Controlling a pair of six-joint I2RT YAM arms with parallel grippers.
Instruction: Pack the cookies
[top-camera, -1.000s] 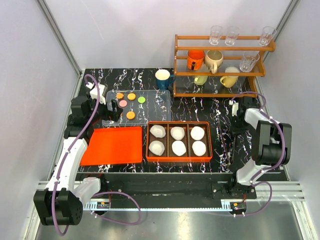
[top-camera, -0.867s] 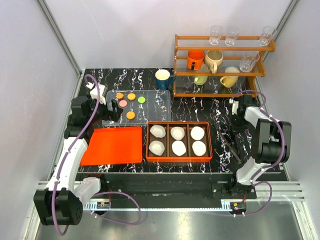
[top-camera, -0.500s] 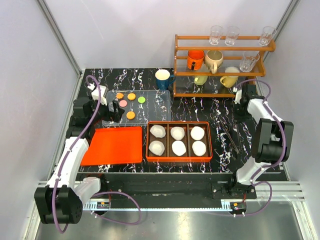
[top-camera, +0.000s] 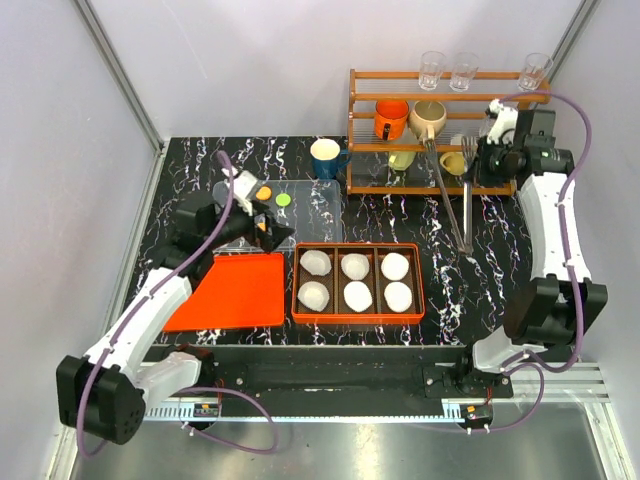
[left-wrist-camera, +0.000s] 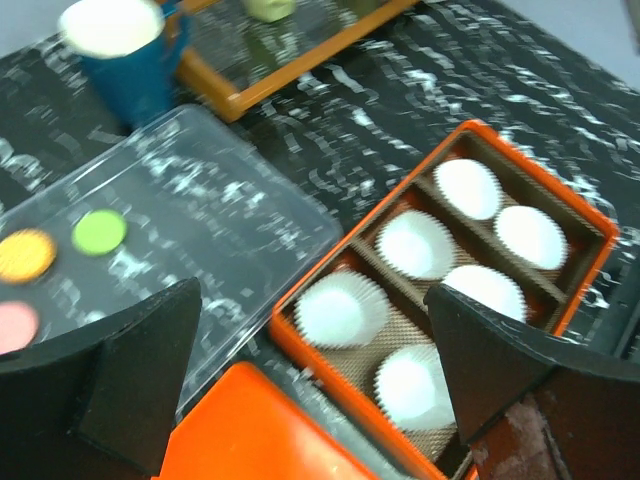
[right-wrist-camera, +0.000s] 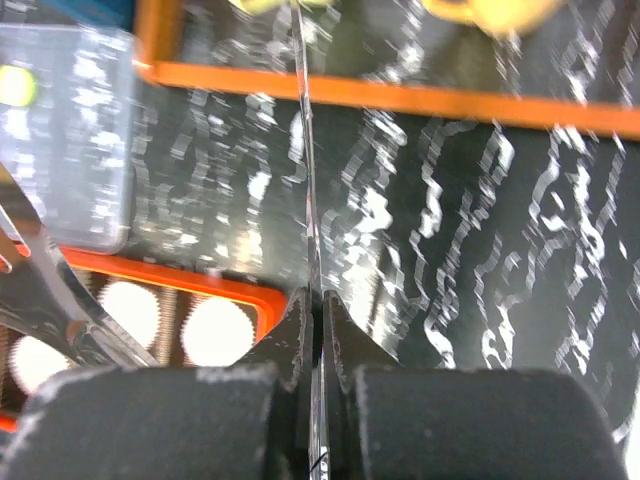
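Note:
The cookies lie on a clear tray; an orange one and a green one show, and the others are hidden under my left gripper. The left wrist view shows the green, orange and pink cookies at left. My left gripper is open and empty, above the tray's near edge and the orange box of white paper liners. My right gripper is raised by the rack, shut on metal tongs that hang toward the box. The right wrist view shows the jaws pinching one tongs blade.
An orange lid lies left of the box. A blue mug stands behind the tray. A wooden rack with mugs and glasses fills the back right, close to my right arm.
My right arm has lifted from the table's right side up to the rack, carrying the tongs. My left gripper has moved right, over the tray toward the box.

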